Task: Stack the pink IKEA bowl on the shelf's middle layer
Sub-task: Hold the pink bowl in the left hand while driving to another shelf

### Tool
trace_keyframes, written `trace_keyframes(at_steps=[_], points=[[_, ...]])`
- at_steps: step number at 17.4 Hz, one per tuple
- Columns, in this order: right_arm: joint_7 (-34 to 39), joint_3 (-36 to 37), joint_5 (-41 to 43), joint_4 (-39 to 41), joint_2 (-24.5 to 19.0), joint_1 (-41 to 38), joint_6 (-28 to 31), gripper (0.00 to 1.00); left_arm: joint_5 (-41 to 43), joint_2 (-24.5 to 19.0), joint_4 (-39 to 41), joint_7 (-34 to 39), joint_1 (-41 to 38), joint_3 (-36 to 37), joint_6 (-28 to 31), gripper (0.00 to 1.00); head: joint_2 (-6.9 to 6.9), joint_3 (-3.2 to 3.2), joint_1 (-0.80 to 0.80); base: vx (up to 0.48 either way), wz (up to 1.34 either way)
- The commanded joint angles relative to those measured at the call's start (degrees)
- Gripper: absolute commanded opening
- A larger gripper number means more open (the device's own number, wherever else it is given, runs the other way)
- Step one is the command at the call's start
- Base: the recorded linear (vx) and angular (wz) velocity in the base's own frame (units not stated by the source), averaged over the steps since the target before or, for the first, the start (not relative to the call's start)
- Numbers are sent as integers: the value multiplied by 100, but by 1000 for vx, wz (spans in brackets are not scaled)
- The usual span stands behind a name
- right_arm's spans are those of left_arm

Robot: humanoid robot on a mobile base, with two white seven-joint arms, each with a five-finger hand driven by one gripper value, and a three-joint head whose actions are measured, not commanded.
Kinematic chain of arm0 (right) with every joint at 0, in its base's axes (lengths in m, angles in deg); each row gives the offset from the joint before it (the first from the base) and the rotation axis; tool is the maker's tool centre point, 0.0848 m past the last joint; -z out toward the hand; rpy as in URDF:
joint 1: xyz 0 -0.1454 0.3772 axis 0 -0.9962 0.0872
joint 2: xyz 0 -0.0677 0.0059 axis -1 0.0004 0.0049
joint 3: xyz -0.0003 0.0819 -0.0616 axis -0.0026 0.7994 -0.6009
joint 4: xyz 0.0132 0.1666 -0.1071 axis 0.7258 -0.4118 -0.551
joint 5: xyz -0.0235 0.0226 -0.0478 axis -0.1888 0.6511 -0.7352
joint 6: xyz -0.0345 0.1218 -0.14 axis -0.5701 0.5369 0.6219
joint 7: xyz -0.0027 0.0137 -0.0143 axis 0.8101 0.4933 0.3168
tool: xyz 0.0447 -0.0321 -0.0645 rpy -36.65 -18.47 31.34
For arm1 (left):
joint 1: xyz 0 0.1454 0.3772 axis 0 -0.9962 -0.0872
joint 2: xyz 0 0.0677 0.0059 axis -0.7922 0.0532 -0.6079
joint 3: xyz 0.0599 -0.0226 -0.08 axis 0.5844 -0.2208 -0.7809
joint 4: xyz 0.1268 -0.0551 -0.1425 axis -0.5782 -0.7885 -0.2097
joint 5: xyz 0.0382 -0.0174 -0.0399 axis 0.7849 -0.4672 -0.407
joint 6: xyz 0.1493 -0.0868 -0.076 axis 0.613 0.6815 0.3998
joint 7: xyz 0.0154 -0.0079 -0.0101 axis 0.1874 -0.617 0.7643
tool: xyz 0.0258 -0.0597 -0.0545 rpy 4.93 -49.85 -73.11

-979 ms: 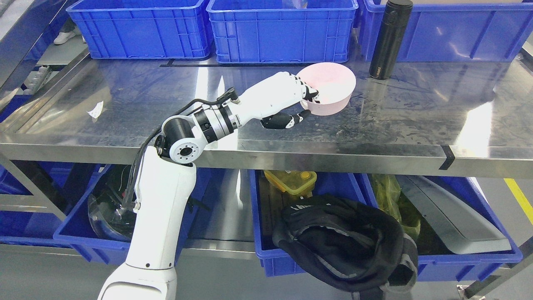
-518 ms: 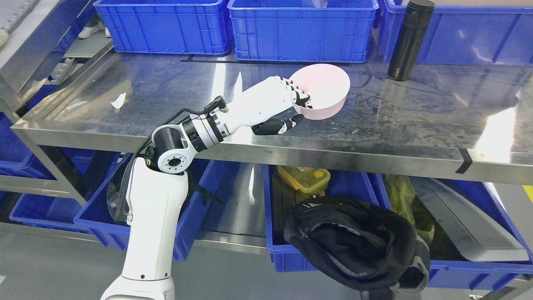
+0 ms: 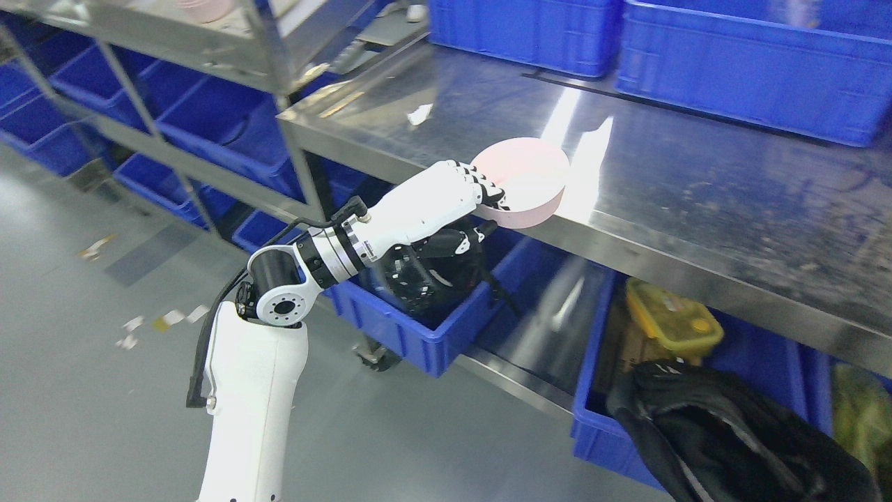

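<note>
1. Shelving (image 3: 209, 49) of bare metal fills the picture from nine to eleven o'clock, its upper tier carrying a blurred pink object (image 3: 203, 8) at the top edge; blue bins (image 3: 202, 111) sit on its lower tiers.
2. Grey floor (image 3: 90, 362) spreads wide and unobstructed at seven to nine o'clock, marked only by small scraps near the shelving's foot.
3. Left arm (image 3: 251, 390) rises from six-thirty, bends at its elbow joint and reaches toward one o'clock.
4. Left hand (image 3: 446, 206) grips the pink bowl (image 3: 526, 183): white fingers (image 3: 481, 188) hook over the near rim, the dark thumb (image 3: 456, 240) sits below.
5. Bowl lies right at the steel table's (image 3: 697, 181) front edge, just past its left corner; whether it rests on the steel or hangs just above cannot be told.
6. Table runs from twelve toward four o'clock, its surface bare beside the bowl, with blue crates (image 3: 752, 63) along its far edge at one o'clock.
7. Below the table edge, an open blue bin (image 3: 425, 335) holds dark gear straight under the hand.
8. Further right, a yellow lidded box (image 3: 672, 324) and a black cloth item (image 3: 725, 432) sit at four to five o'clock.
</note>
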Motion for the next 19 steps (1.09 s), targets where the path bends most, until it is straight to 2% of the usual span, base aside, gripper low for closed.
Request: trace_keyframes(at_steps=[1,11,19], points=[[-4,0,1,100,100,-89,2,100,-112,-100,186,31,-296,-69,0,2,0,0,0,-46,1195],[-4,0,1,100,100,-89,2,100,-200,-100,177,48,-375,-131,0,2,2,0,0,-28,1253],[-4,0,1,100,100,-89,2,100,-244,-100,160,75,-411,-149,0,2,2,0,-1,89,675]])
